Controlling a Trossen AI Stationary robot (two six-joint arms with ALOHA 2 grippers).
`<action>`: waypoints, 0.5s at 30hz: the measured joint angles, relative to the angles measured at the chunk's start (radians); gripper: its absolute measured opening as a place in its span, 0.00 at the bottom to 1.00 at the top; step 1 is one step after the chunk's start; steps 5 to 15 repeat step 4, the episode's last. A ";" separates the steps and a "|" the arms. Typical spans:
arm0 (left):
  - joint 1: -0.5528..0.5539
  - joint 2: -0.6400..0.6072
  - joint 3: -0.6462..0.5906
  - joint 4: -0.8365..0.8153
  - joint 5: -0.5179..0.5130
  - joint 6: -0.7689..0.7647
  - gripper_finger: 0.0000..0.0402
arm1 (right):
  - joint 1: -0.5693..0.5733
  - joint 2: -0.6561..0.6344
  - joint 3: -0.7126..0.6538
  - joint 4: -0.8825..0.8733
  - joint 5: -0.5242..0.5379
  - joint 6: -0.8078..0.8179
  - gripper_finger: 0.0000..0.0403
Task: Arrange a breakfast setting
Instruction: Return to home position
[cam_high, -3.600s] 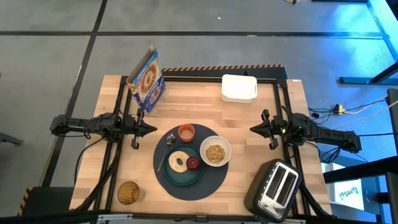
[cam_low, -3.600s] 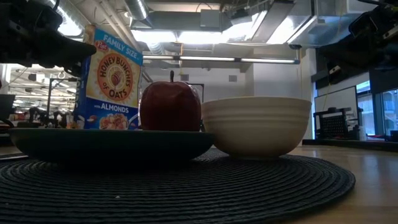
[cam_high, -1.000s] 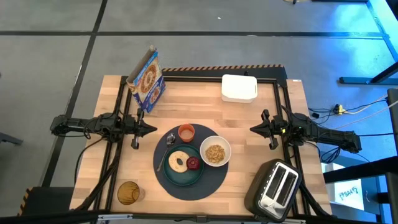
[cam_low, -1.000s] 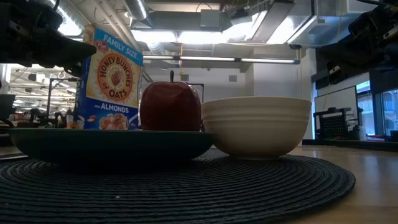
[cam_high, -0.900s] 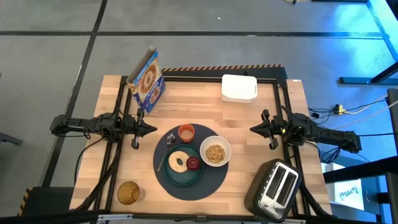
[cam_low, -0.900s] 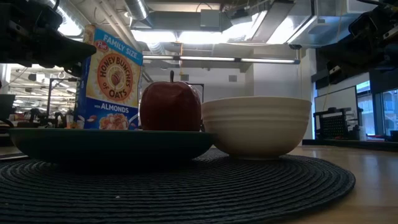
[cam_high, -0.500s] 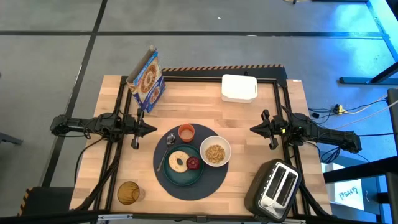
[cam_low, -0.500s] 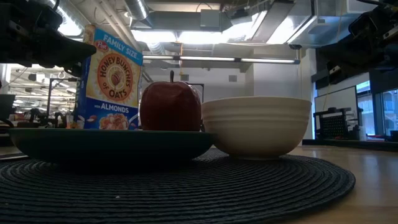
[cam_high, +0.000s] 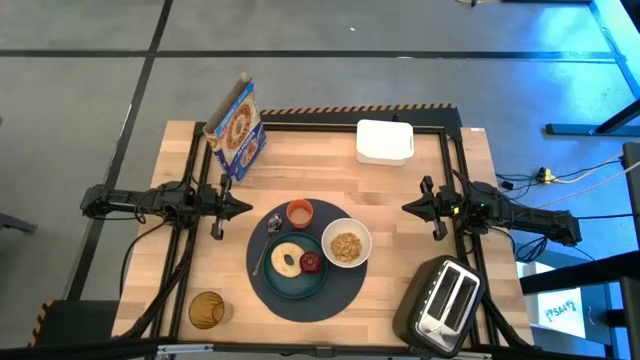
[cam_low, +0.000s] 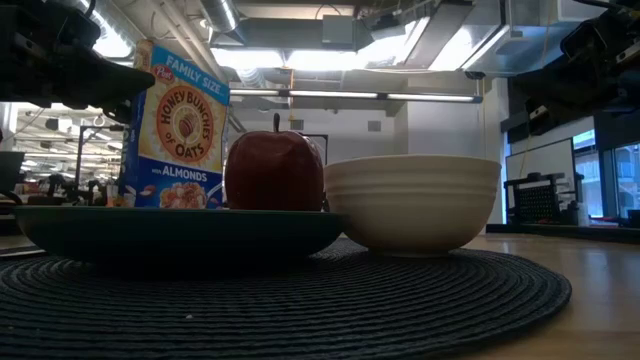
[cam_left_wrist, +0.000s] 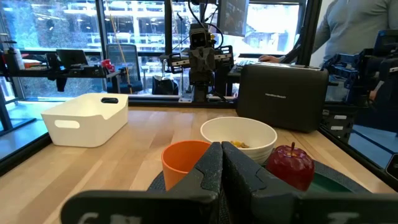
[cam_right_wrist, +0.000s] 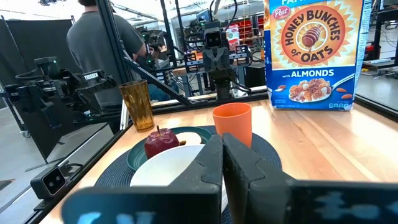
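both arms parked, setting laid on the mat

left gripper (cam_high: 244, 208) hangs over the left side of the table (cam_high: 330, 180), just off the placemat (cam_high: 345, 292), fingers pressed together on nothing. right gripper (cam_high: 407, 207) sits opposite over the right side, well apart from the mat, fingers likewise clenched and empty. the 2 tips point at each other.

placemat lies between the arms, toward the lower edge in the high view. teal plate (cam_high: 290, 285) rests on it. bagel (cam_high: 277, 258) lies on the plate, apple (cam_high: 311, 263) just beside it on its right, also on the plate. white bowl (cam_high: 330, 232) with cereal stands on the mat at the plate's upper right. orange cup (cam_high: 299, 212) stands on the mat above the plate. spoon (cam_high: 262, 258) lies on the mat along the plate's left edge.

off the mat: cereal box (cam_high: 236, 130) upright, white container (cam_high: 385, 141), toaster (cam_high: 442, 303), amber glass (cam_high: 206, 309).
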 joint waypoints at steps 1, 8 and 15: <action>0.000 0.000 0.000 0.000 0.000 0.000 0.00 | 0.000 0.000 0.000 0.000 0.000 0.000 0.00; 0.000 0.000 0.000 0.000 0.000 0.000 0.00 | 0.000 0.000 0.000 0.000 0.000 0.000 0.00; 0.000 0.000 0.000 0.000 0.000 0.000 0.00 | 0.000 0.000 0.000 0.000 0.000 0.000 0.00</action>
